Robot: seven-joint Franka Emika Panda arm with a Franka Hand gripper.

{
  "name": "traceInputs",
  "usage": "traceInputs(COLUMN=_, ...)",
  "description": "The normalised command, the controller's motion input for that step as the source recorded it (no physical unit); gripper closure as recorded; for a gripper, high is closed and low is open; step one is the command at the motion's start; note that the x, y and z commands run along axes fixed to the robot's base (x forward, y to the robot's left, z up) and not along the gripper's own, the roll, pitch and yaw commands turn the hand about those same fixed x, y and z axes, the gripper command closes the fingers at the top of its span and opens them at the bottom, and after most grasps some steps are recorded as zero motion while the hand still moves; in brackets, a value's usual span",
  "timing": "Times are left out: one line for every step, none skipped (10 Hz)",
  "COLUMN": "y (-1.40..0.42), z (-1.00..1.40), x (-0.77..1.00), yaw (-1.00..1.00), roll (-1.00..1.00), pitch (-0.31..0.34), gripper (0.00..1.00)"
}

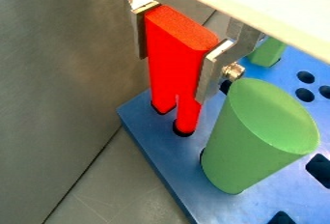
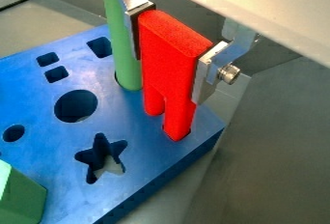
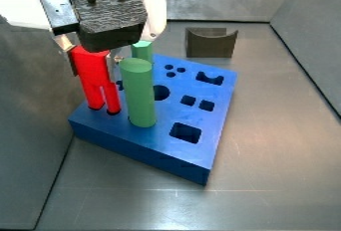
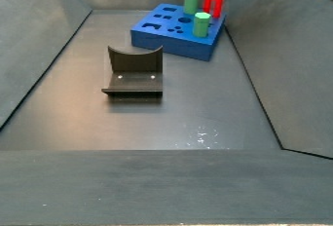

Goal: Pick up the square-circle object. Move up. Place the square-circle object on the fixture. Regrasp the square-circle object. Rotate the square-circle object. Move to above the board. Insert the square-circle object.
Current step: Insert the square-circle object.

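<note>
Wrist views: I see the square-circle object (image 1: pixel 172 62) clamped upright in the gripper (image 1: pixel 180 37), prongs down at the board (image 1: pixel 161 141).

Both silver fingers (image 2: pixel 214 62) press the red peg's upper block, jaws closed only to the peg's width. The two prongs hang straight below the gripper; in a wrist view the rounded one (image 1: pixel 186 124) meets the blue surface at the board's corner, how deep it sits I cannot tell. A green cylinder (image 1: pixel 256 137) stands just beside the peg, and a thinner green one (image 2: pixel 119 37) rises right behind it. A star hole (image 2: pixel 100 157) is near the prongs. In a side view the fixture (image 3: pixel 209 42) sits well away from the gripper (image 3: pixel 91 48), past the board's far edge.
</note>
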Motion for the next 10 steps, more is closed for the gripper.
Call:
traceInputs(y=-0.17, z=-0.24, x=0.16, yaw=0.0, roll=0.06, pitch=-0.014, gripper=1.0)
traceInputs(y=-0.14, z=-0.27, x=0.21, yaw=0.0, roll=0.0, pitch=-0.033, gripper=1.0)
traceInputs(y=0.0, z=-0.36, x=0.18, yaw=0.01, roll=0.0, pitch=-0.017, gripper=1.0)
traceInputs(y=0.12, z=-0.54, x=0.05, yaw=0.08, roll=0.07, pitch=0.0, gripper=1.0)
traceInputs(y=0.12, z=-0.45, x=0.05, yaw=0.14, roll=0.12, pitch=0.039, gripper=1.0)
traceInputs(y=0.0, z=-0.02, x=0.0, yaw=0.0, roll=0.01, pitch=0.0, gripper=1.0)
traceInputs(y=-0.04, z=-0.22, x=-0.16, yaw=-0.03, roll=0.16, pitch=0.043, gripper=1.0)
traceInputs(y=-0.02, z=-0.17, x=-0.05, yaw=-0.05, roll=0.16, pitch=0.067, gripper=1.0)
traceInputs(y=0.0, z=-0.02, x=0.0, yaw=0.0, roll=0.0, pitch=0.0, gripper=1.0)
traceInputs(y=-0.14, z=-0.29, x=0.0, yaw=-0.11, roll=0.09, pitch=0.044, gripper=1.0)
